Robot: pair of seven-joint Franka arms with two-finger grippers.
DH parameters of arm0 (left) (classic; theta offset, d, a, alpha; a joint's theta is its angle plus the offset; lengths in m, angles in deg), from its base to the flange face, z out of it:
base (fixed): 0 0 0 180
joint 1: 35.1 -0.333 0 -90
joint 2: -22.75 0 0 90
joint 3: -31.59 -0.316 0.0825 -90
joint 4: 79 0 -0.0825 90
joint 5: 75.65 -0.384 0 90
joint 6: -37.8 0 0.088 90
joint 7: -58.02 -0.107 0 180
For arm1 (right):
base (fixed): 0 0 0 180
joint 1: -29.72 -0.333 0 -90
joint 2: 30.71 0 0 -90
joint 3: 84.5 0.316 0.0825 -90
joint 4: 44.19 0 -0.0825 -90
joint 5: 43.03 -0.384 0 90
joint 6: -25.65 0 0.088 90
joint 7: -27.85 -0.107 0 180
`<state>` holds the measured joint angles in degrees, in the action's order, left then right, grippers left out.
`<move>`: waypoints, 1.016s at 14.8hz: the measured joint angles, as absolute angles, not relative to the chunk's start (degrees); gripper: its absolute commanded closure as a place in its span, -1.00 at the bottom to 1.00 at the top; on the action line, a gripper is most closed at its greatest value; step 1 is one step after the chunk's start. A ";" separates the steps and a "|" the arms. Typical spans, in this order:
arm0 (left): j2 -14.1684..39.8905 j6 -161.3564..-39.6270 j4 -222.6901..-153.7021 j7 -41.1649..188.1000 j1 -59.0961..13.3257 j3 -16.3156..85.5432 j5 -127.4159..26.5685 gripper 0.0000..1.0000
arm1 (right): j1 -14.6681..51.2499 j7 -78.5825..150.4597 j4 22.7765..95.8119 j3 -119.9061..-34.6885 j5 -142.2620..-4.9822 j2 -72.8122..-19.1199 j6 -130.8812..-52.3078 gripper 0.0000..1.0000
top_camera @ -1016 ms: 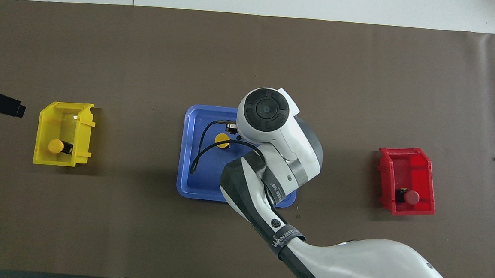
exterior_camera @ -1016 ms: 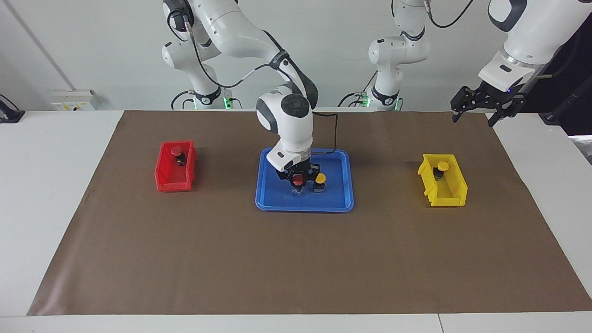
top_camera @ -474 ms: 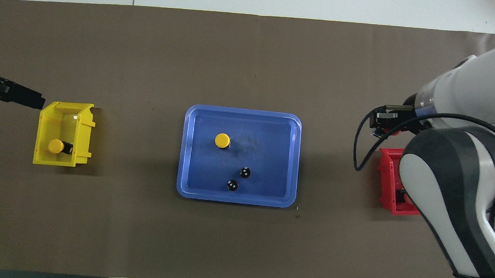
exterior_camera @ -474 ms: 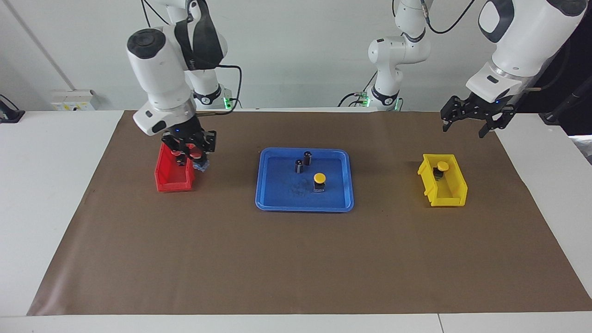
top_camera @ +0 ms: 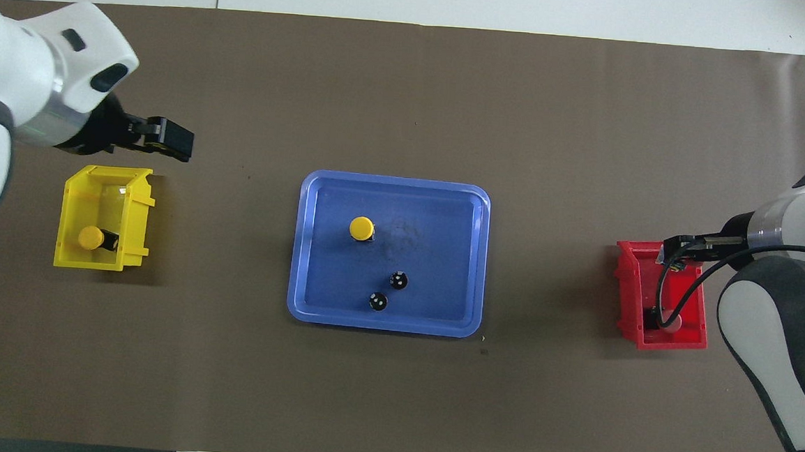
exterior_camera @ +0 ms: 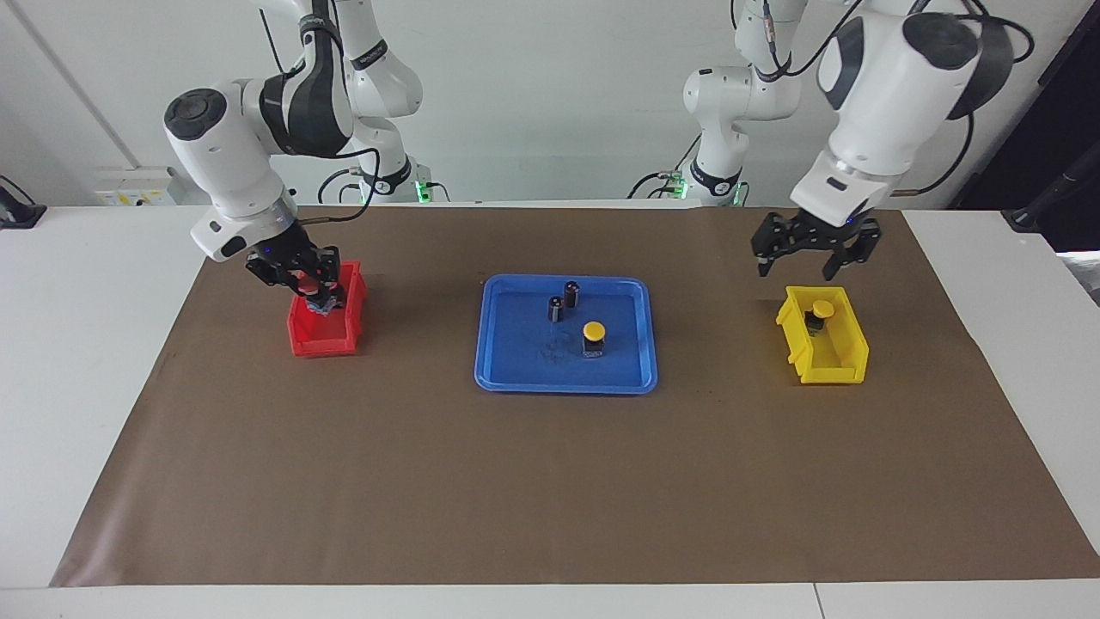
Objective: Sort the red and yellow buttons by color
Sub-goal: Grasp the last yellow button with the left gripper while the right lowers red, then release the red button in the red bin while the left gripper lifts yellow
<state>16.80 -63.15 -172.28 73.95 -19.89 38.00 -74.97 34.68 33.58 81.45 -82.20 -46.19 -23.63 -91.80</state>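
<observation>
The right gripper is pinching a red button, apparently above the red bin for release. The left gripper, jaws spread, is moving past the yellow bin. One yellow button is waiting farther out on the tray.

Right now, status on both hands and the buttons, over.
Right hand shut on red button, over red bin. Left hand open, moving past yellow bin. One yellow button left in blue tray. Nothing blocking.
</observation>
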 measured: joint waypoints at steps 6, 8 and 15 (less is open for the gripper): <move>10.45 -77.84 -180.20 91.85 -5.90 38.30 -74.88 -0.97 | 35.75 37.32 87.69 -82.01 -46.24 -23.64 -98.75 0.71; 10.17 -85.67 -186.04 95.06 -3.82 38.28 -74.88 -0.96 | 36.67 38.49 88.67 -82.04 -46.24 -23.64 -99.22 0.71; 7.75 -93.79 -191.50 99.41 -1.59 38.24 -74.87 -0.80 | 36.87 39.37 92.96 -81.88 -46.24 -23.66 -105.64 0.70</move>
